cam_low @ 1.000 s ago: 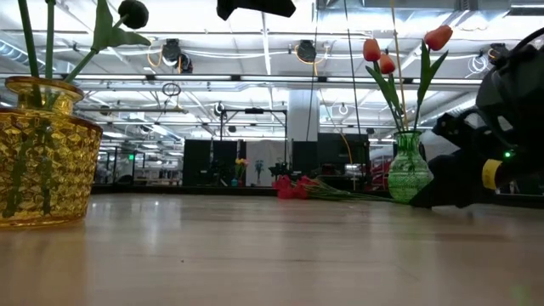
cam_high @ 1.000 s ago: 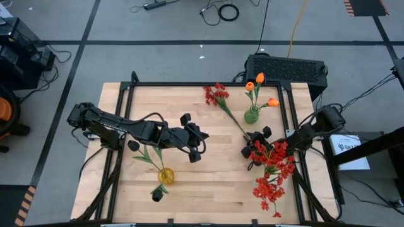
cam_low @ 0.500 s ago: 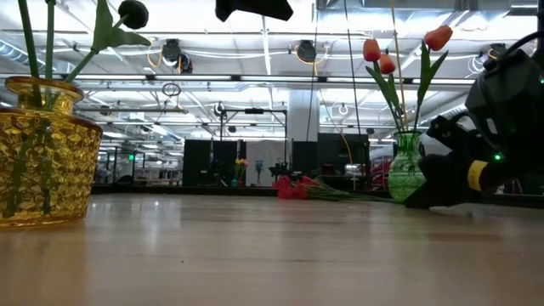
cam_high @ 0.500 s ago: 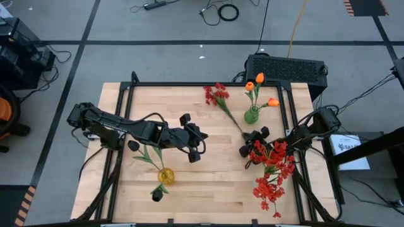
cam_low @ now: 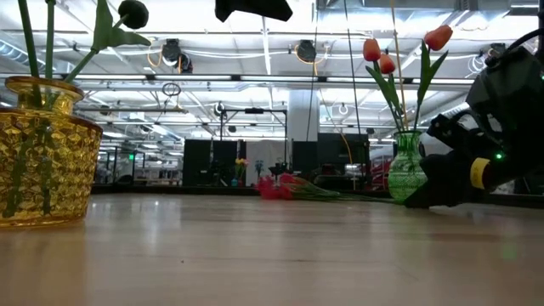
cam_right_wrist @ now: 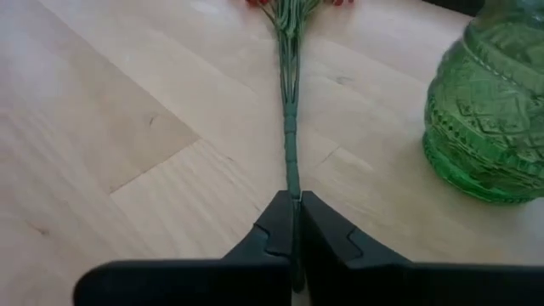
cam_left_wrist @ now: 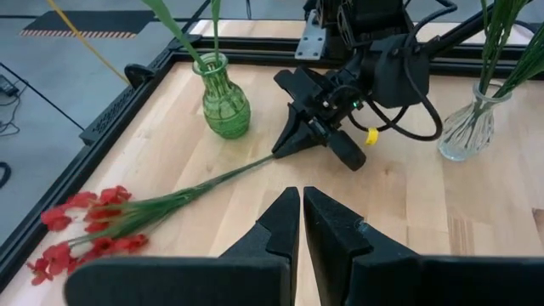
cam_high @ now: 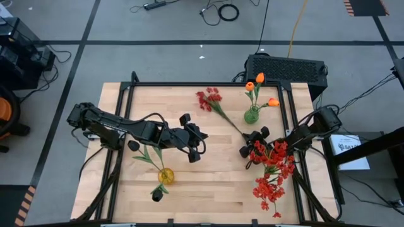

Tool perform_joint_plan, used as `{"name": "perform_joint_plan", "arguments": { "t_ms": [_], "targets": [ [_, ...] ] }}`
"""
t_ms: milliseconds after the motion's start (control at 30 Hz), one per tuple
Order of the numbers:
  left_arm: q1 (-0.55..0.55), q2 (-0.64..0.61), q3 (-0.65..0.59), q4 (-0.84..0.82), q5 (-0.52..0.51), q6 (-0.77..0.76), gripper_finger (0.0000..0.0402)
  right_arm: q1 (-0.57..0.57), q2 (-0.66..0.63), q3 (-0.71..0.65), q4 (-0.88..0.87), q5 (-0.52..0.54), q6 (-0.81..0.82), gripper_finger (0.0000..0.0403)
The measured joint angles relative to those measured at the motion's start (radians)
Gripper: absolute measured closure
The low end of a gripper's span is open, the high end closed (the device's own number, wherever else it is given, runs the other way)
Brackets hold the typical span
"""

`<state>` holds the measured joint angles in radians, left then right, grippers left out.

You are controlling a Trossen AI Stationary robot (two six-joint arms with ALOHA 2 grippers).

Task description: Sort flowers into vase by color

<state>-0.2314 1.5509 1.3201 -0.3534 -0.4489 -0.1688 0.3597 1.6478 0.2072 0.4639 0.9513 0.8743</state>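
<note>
Three vases on the wooden table (cam_high: 208, 189). Nearest the front edge is the yellow vase (cam_high: 166, 176), w/ black tulips (cam_high: 156, 195) leaning out of it (one bloom hangs toward the front, another sits off to its left). Front right, a clear vase (cam_left_wrist: 466, 127) is packed w/ bushy red clusters (cam_high: 271, 176); its glass shows only in the left wrist view, from above the blooms cover it.

Mid-table, the left gripper (cam_high: 197, 144) hangs over bare wood, fingers (cam_left_wrist: 280, 229) pressed together, nothing between them. In the low view it shows only as a dark shape at the top edge, clear of the tabletop.

Across from it, the right gripper (cam_high: 247, 140) is down at the table just in front of the green vase (cam_high: 252, 115). Its fingers (cam_right_wrist: 274, 229) are closed on the stem end of a loose red flower (cam_high: 214, 104); the stem runs straight out between the tips. That flower lies flat on the wood, stem pointing back toward the gripper, red head (cam_low: 274, 186) lying toward the far edge, left of the green vase and not touching it.

Farthest back, the green vase holds three orange tulips (cam_high: 259, 79), upright, blooms well above the rim (among the tallest things on the table in the low view).
</note>
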Motion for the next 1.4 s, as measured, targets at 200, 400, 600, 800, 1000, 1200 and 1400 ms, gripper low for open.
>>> {"name": "perform_joint_plan", "arguments": {
  "t_ms": [200,400,600,800,1000,1200,1400],
  "targets": [
    [0.000,0.000,0.000,0.000,-0.018,0.001,0.0373,0.002,-0.088,-0.001,0.024,-0.007,-0.087,0.0402],
    [0.000,0.000,0.000,0.005,-0.022,0.001,0.0373,0.001,-0.180,0.000,0.027,0.009,-0.187,0.0402],
    [0.000,0.000,0.000,0.005,-0.022,0.001,0.0373,0.002,-0.258,0.001,0.027,-0.009,-0.276,0.0403],
    [0.000,0.000,0.000,0.005,-0.021,-0.001,0.0373,0.002,-0.331,0.001,0.025,-0.015,-0.342,0.0403],
    [0.000,0.000,-0.004,0.013,-0.005,-0.009,0.0373,0.019,-0.388,0.001,0.025,-0.016,-0.374,0.0403],
    [0.000,0.000,-0.067,0.240,0.012,-0.028,0.0373,0.046,-0.454,0.002,0.025,-0.015,-0.442,0.0402],
    [0.000,0.000,-0.078,0.400,0.039,-0.026,0.0327,0.048,-0.508,0.002,0.030,0.011,-0.479,0.0402]
  ]
}}
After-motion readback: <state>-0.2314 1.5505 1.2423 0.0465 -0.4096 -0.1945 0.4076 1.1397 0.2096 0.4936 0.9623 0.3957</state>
